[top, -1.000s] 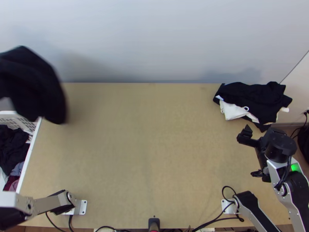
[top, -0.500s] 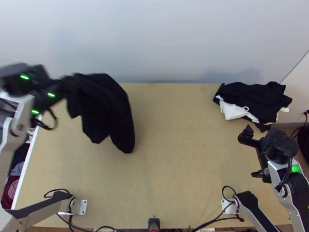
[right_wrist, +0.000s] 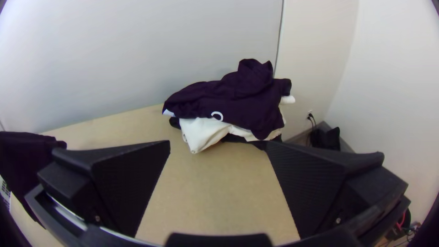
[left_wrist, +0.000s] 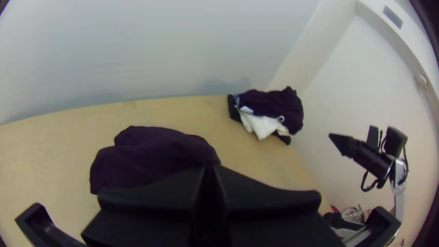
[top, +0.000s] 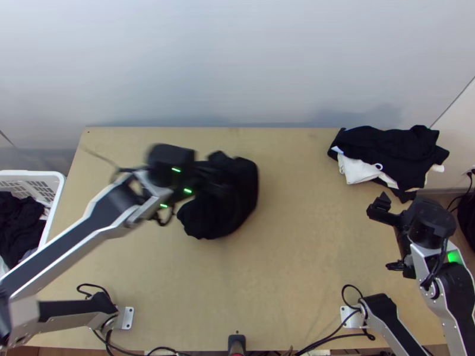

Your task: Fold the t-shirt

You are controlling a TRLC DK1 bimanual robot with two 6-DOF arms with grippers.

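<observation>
The left hand [top: 199, 177] is over the middle part of the bench [top: 297, 267], somewhat to the left, and it is clamped on the black t-shirt [top: 228, 207]. In the top view its fingertips are lost against the dark cloth, but the left wrist view gives them clearly: the two fingers meet closely, with the t-shirt bunched at their tips. The cloth lies in loose, rounded folds; whether its lower part touches the bench, one cannot tell. The right wrist view adds the side of this cloth, which hangs down at the border of that picture.

The left arm [top: 71, 243] extends from the lower left, goes in a long diagonal over the bench, and its wrist points toward the right side. The right arm [top: 442, 296] is bent outward at the right edge, and its hand is turned back toward the bench.

This right hand [top: 380, 207] is near the pile of clothes [top: 389, 148] but apart from it. In the right wrist view the fingers stand wide apart, with the bench surface seen between them. The pile rests at the far right corner, black pieces with white ones, and a small white ring is on the upper black piece. At the left side of the bench stands a white basket [top: 35, 173] with dark clothes [top: 18, 222] inside.
</observation>
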